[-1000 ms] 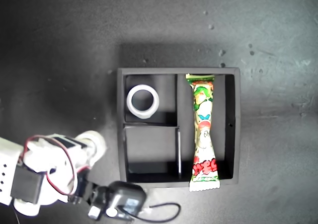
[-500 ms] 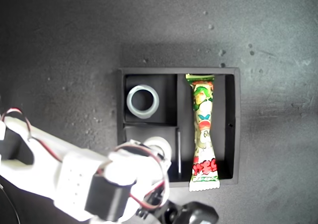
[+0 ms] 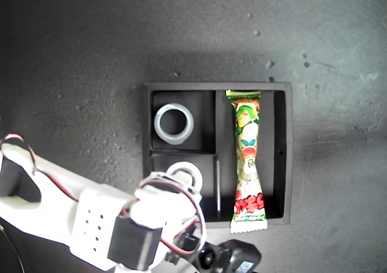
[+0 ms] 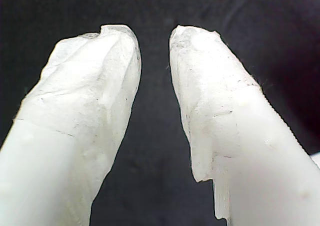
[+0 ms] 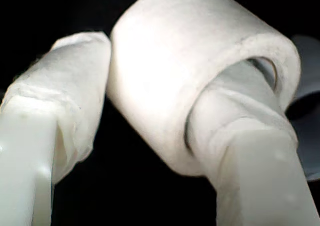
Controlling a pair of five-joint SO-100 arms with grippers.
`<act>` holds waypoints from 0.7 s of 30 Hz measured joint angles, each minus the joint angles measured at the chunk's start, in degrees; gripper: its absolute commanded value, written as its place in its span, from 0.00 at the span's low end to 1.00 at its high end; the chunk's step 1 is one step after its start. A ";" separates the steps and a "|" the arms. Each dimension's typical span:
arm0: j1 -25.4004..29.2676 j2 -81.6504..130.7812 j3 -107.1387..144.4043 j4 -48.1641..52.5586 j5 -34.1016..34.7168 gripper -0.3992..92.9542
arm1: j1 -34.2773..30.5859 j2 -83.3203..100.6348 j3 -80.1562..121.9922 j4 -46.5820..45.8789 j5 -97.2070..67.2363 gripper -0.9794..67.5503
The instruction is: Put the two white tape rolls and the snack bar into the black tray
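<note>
The black tray lies in the middle of the exterior view. One white tape roll lies flat in its upper left small compartment. The snack bar, printed side up, lies in the long compartment with its lower end resting over the tray's wall. My second gripper is over the lower left small compartment, shut on the other white tape roll. In the second wrist view that tape roll has one finger through its hole and one against its outer wall. My first gripper is open over a dark surface, holding nothing.
The second arm's white body with red wires and a black motor covers the exterior view's lower left. A black camera sits at that view's lower edge. Dark speckled tabletop surrounds the tray.
The second arm swung from the exterior view's lower left corner to the tray, carrying the tape roll over the lower left compartment. The other roll and snack bar stayed put.
</note>
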 measured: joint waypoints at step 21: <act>-9.58 46.41 47.37 -0.62 -2.55 0.00 | 2.99 29.27 12.57 -2.55 5.98 0.02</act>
